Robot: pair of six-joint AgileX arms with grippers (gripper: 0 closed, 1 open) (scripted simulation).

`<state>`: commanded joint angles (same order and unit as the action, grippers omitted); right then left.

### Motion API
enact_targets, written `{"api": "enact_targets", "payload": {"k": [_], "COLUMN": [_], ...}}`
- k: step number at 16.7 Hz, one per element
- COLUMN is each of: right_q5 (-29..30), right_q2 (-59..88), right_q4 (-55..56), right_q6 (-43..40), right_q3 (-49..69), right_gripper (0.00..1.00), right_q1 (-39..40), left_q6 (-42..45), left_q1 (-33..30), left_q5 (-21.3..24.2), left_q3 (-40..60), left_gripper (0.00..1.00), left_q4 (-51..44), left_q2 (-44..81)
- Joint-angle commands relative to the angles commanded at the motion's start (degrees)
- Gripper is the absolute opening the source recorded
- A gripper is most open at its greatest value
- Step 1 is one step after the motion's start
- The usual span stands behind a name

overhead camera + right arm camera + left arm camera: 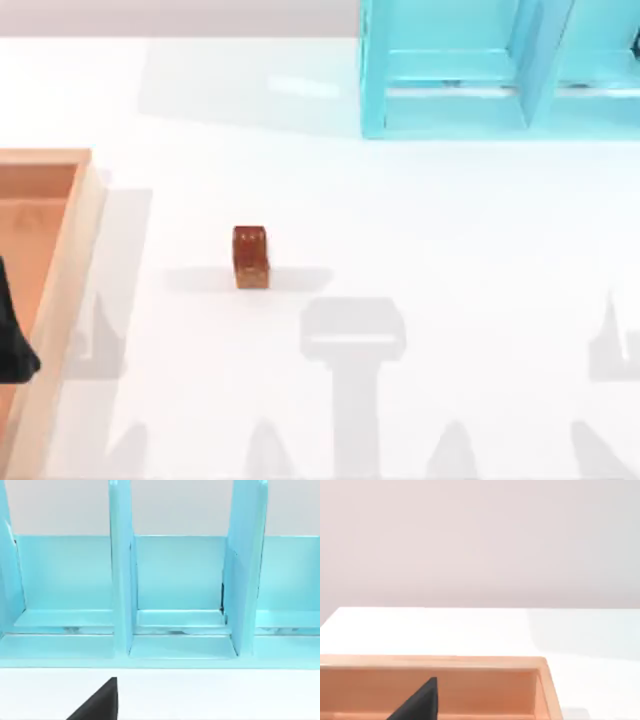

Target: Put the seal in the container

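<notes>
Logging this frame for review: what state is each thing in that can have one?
Seal: upright on the table, free of any grip, right of the container.
Container: at the table's left edge, no seal on the floor that shows.
Shelf: standing at the far right of the table, the compartments that show hold nothing.
Left gripper: over the container.

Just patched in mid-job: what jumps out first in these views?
The seal stands upright alone on the white table, left of centre in the top view, untouched. The container lies at the table's left edge with the left gripper over it. A big cyan shelf unit fills the far right corner, facing the right wrist camera.
</notes>
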<state>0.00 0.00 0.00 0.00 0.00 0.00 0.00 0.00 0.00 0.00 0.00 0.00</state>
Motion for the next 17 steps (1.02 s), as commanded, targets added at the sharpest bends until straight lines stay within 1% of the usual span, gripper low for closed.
{"api": "enact_targets", "payload": {"k": [4, 8, 12, 17], "right_q5": [0.0, 0.0, 0.0, 0.0], "right_q2": [0.0, 0.0, 0.0, 0.0], "right_q4": [0.0, 0.0, 0.0, 0.0], "right_q6": [0.0, 0.0, 0.0, 0.0], "right_q3": [0.0, 0.0, 0.0, 0.0], "right_gripper": [1.00, 1.00, 1.00, 1.00], "right_q1": [0.0, 0.0, 0.0, 0.0], "left_q6": [-0.4, -2.5, -6.5, -13.0], "left_q1": [-0.2, -1.8, -4.8, -10.3], "left_q5": [0.0, 0.3, 0.6, 0.8], "left_q3": [1.4, 9.9, 25.3, 50.1], "left_gripper": [1.00, 1.00, 1.00, 1.00], "left_q4": [-0.8, -5.4, -13.5, -27.4], "left_q2": [1.5, 10.0, 24.1, 47.3]}}
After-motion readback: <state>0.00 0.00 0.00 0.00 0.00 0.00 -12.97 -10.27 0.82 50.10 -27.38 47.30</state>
